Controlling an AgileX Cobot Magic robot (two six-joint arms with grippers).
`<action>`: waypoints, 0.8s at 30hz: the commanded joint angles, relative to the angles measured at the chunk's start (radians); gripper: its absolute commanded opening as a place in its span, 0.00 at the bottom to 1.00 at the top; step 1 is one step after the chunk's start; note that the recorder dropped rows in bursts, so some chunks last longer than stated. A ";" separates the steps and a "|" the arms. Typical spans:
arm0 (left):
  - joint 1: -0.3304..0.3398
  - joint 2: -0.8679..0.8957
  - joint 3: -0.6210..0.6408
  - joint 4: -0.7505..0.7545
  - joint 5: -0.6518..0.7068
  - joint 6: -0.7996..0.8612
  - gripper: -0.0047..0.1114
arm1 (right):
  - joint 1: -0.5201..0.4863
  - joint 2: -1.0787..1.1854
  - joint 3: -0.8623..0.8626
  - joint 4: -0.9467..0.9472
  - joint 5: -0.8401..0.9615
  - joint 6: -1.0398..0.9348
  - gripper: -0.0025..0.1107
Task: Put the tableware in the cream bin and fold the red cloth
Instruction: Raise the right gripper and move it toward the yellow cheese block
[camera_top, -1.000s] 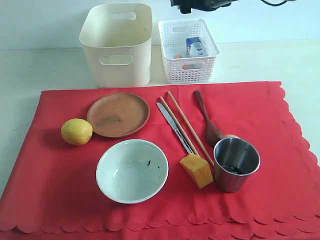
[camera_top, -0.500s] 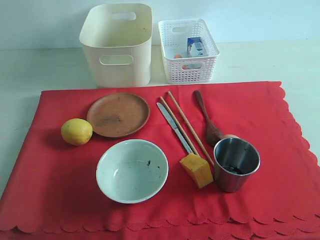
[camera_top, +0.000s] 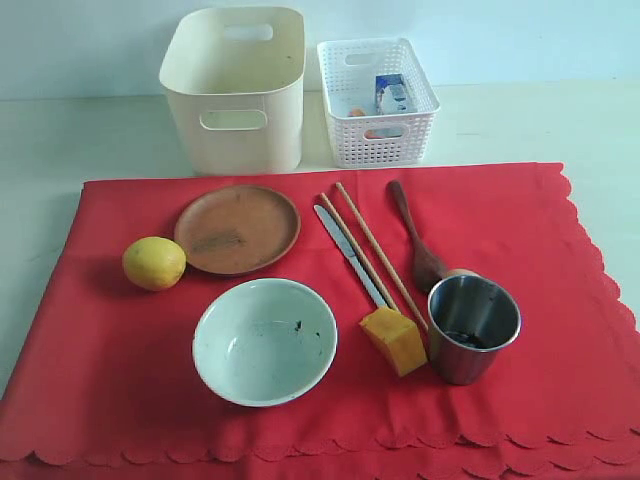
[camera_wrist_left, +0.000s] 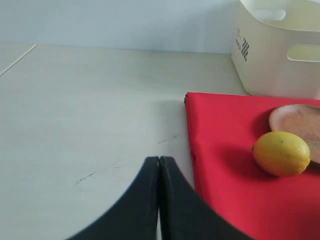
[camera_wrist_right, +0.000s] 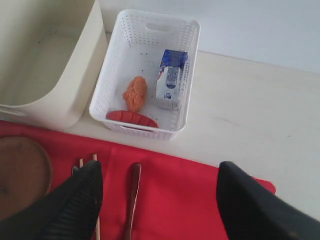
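The red cloth (camera_top: 560, 250) is spread flat and carries the brown plate (camera_top: 237, 229), pale bowl (camera_top: 264, 341), steel cup (camera_top: 472, 328), knife (camera_top: 350, 255), chopsticks (camera_top: 375, 250) and dark spoon (camera_top: 415, 235). Behind it stands the cream bin (camera_top: 232, 85), which looks empty. Neither arm shows in the exterior view. My left gripper (camera_wrist_left: 159, 160) is shut on nothing, above bare table beside the cloth's edge (camera_wrist_left: 220, 170). My right gripper (camera_wrist_right: 160, 167) hangs open above the cloth's far edge, over the spoon handle (camera_wrist_right: 134, 195) and near the chopstick tips (camera_wrist_right: 93, 158).
A yellow lemon (camera_top: 153, 263) lies left of the plate. An orange block (camera_top: 393, 340) sits between bowl and cup. The white lattice basket (camera_top: 377, 100) beside the bin holds a milk carton (camera_wrist_right: 171, 80) and small orange and red food pieces.
A dark arm part at the top edge of the exterior view one second ago has gone out of that view. Nothing on the cloth has moved.
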 joint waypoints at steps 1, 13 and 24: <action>0.002 -0.007 -0.001 -0.005 -0.012 0.002 0.04 | -0.004 -0.101 0.145 0.038 -0.051 -0.007 0.57; 0.002 -0.007 -0.001 -0.005 -0.012 0.002 0.04 | -0.004 -0.371 0.435 0.214 -0.060 -0.206 0.57; 0.002 -0.007 -0.001 -0.005 -0.012 0.002 0.04 | -0.004 -0.514 0.592 0.380 0.044 -0.362 0.57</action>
